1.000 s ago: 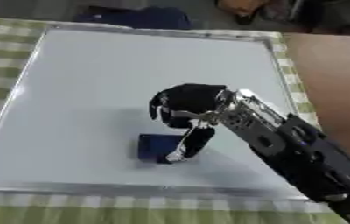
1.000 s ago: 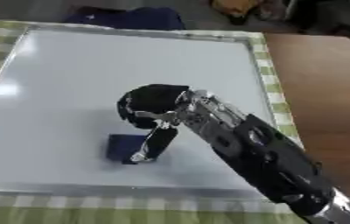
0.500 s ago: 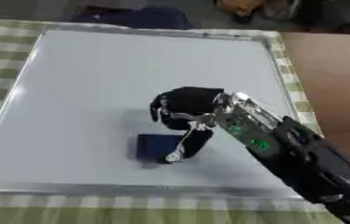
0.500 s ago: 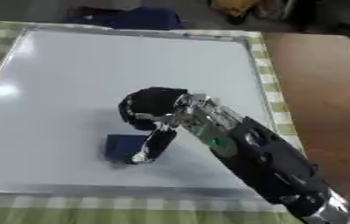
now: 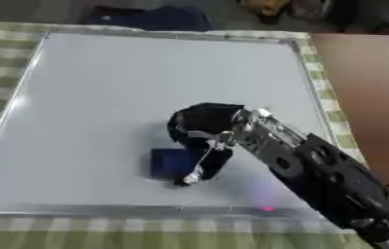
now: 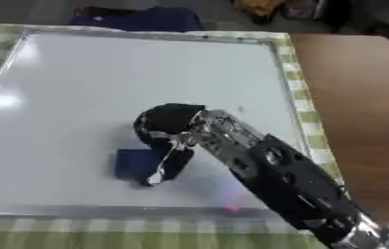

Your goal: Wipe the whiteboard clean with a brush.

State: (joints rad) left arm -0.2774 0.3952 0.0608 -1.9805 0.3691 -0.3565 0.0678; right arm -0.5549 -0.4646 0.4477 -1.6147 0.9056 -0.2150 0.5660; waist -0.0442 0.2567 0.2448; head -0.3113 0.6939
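I have the right hand [image 5: 204, 130] curled over the blue brush [image 5: 172, 163] near the whiteboard's [image 5: 104, 82] near edge, closing to grasp it; next I must sweep it across the board.

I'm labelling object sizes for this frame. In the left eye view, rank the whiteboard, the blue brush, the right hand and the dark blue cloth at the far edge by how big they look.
1. whiteboard, by far
2. cloth
3. right hand, nearer the camera, so close to the cloth
4. brush, partly hidden by the hand
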